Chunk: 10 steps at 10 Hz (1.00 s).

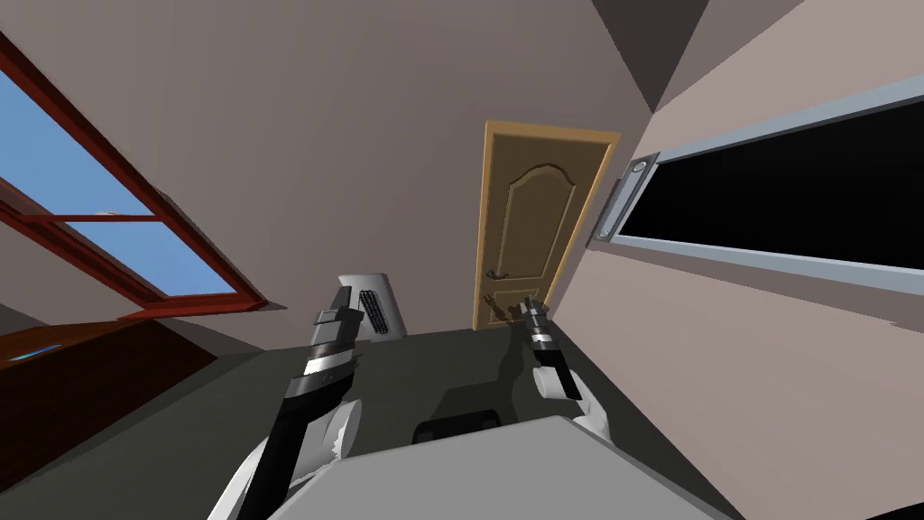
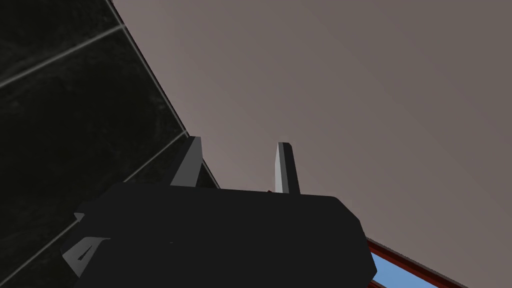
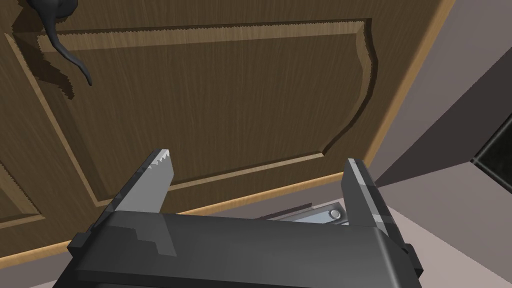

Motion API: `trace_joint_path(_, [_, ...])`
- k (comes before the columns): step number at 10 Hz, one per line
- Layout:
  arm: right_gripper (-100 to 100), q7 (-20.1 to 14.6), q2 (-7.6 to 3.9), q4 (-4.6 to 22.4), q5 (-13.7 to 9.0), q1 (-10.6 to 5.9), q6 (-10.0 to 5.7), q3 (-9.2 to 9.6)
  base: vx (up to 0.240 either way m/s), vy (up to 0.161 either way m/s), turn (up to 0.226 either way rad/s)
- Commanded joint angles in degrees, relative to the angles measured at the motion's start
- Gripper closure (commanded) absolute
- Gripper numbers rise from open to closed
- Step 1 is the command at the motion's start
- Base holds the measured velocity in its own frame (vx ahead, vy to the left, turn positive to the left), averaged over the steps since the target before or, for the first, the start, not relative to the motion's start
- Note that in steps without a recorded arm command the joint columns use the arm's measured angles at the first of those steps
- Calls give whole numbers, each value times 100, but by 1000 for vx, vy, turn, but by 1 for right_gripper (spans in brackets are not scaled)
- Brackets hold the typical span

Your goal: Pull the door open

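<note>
The right hand holds its fingers spread before a brown wooden door, apart from the dark lever handle.

No legible text — none anywhere.

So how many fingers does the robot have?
4. Two are on the left gripper; two are on the right gripper, facing the brown door, apart from its dark handle. None looks hidden.

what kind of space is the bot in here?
Looks like a room or hallway inside a house: a brown panelled door ahead, a red-framed window showing blue sky, and a dark floor.
</note>
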Motion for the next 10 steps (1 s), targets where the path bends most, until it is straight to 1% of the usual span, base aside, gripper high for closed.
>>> trace_joint_path(1, [-100,-13,-79,286,-49,-117,-34,-24,45,-31,182])
trace_joint_path(2, [-100,-13,-79,330,-49,-117,-34,-24,34,-28,-8])
trace_joint_path(3, [-100,-10,-134,607,-86,-226,-62,-39,48,-37,117])
trace_joint_path(4, [-100,-8,-188,774,-123,-335,-90,-54,88,-57,195])
trace_joint_path(5, [-100,-8,-188,883,-123,-335,-90,-54,56,-44,66])
trace_joint_path(6, [-100,-6,-242,1116,-160,-443,-118,-68,44,-33,99])
trace_joint_path(7, [-100,-6,-242,1160,-160,-443,-118,-68,32,-27,59])
trace_joint_path(8, [-100,-4,-296,1386,-197,-552,-146,-83,31,-31,112])
trace_joint_path(9, [-100,-4,-296,1436,-197,-552,-146,-83,32,-27,73])
trace_joint_path(10, [-100,-1,-350,1638,-234,-661,-175,-98,44,-28,122])
